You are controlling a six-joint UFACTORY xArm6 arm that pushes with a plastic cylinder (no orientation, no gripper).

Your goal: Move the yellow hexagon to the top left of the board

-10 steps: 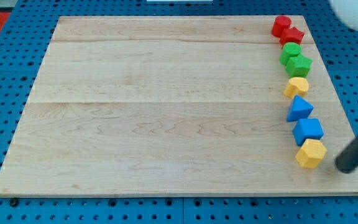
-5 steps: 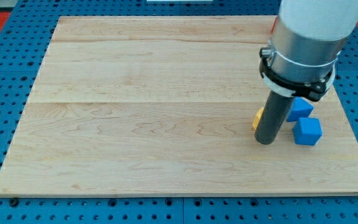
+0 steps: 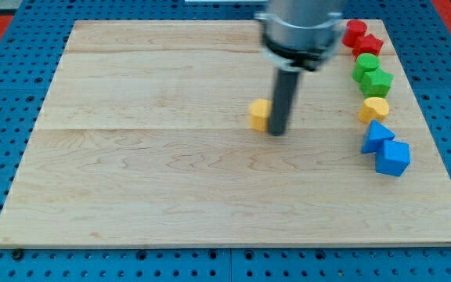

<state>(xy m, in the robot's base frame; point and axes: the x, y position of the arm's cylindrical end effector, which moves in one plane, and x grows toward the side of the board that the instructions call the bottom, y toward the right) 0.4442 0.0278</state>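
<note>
The yellow hexagon [image 3: 259,114] lies near the middle of the wooden board [image 3: 171,172], a little right of centre. My tip [image 3: 277,132] stands right against its right side, at the view's lower right of it, partly hiding the block. The rod runs up to the arm's grey body [image 3: 300,31] at the view's top.
A column of blocks runs down the board's right edge: two red blocks [image 3: 362,39], two green blocks [image 3: 372,75], a yellow rounded block [image 3: 373,110], a blue triangle [image 3: 375,135] and a blue cube [image 3: 392,157].
My tip has swept from the board's lower right up and left towards the centre, pushing the yellow hexagon with it. The blue cube has shifted slightly beside the blue triangle.
</note>
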